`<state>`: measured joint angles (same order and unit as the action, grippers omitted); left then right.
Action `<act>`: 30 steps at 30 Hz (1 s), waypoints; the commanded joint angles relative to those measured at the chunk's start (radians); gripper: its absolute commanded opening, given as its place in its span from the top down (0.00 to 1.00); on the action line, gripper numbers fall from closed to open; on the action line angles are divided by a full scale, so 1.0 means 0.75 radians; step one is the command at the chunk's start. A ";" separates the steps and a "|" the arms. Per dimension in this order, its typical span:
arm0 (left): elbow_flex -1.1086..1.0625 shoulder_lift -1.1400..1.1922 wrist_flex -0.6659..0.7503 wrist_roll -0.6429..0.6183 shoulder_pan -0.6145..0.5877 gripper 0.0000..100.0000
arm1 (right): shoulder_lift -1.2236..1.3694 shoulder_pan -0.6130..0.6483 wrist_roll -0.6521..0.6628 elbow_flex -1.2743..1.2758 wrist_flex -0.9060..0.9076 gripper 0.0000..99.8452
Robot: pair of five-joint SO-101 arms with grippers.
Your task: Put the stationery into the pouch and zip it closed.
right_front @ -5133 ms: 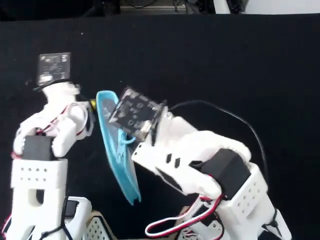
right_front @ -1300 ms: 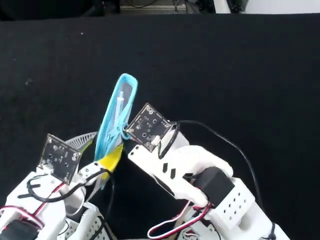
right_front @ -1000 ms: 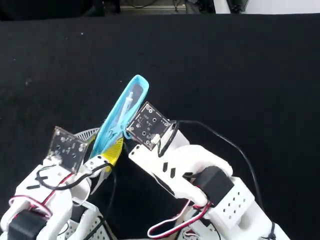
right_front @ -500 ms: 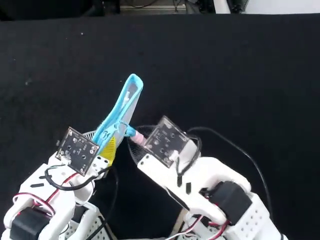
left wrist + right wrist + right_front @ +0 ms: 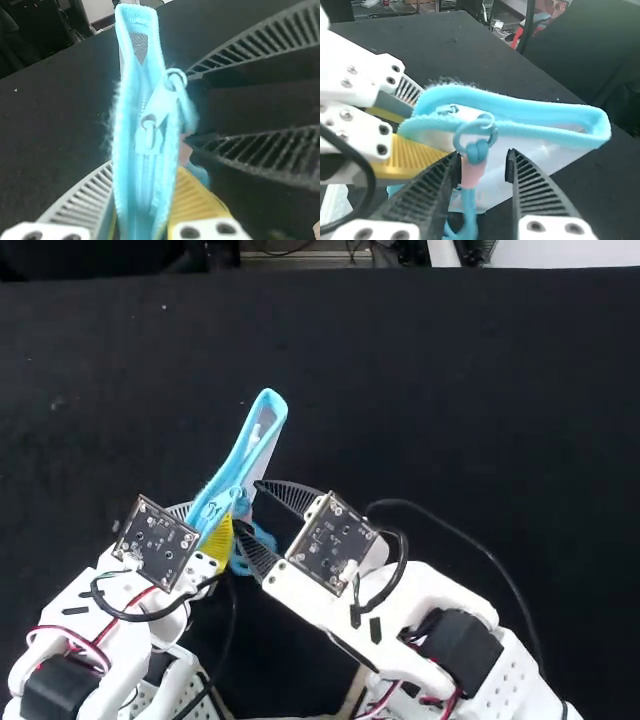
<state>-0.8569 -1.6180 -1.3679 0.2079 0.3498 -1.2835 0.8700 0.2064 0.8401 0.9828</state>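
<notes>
The light blue pouch (image 5: 247,452) stands on edge above the black table, its far end pointing away from the arms. My left gripper (image 5: 221,523) is shut on its near end, yellow finger (image 5: 192,202) on one side and grey finger (image 5: 82,200) on the other. The zip slider (image 5: 149,134) sits partway along the top edge, with a ring pull (image 5: 476,131) and a pink bead (image 5: 471,173) hanging from it. My right gripper (image 5: 262,525) is open, its black ribbed fingers (image 5: 427,192) either side of the bead and cord. The pouch's contents are hidden.
The black table (image 5: 450,390) stretches wide beyond the pouch. Both arms' white bodies crowd the near edge, the right one (image 5: 420,625) close beside the left one (image 5: 90,630). My right gripper's black fingers (image 5: 260,150) stand right next to the pouch.
Over five seconds the pouch was lifted and swung until its far end points away. In the last half second my right gripper spread its fingers wide beside the pouch; the left arm and pouch barely moved.
</notes>
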 commanded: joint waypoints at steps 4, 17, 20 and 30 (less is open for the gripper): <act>0.005 0.014 0.008 0.012 0.007 0.97 | -0.116 0.008 0.004 0.066 -0.098 0.85; 0.005 0.014 0.008 0.012 0.007 0.97 | -0.163 0.014 -0.006 0.214 -0.327 0.85; 0.005 0.014 0.008 0.012 0.007 0.97 | -0.157 0.008 -0.002 0.214 -0.327 0.91; 0.005 0.014 0.008 0.012 0.007 0.97 | -0.292 -0.184 -0.008 0.218 -0.301 0.99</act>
<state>-0.8569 -1.6180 -1.3679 0.2079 0.3498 -1.4553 0.7963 0.2079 1.0134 0.7618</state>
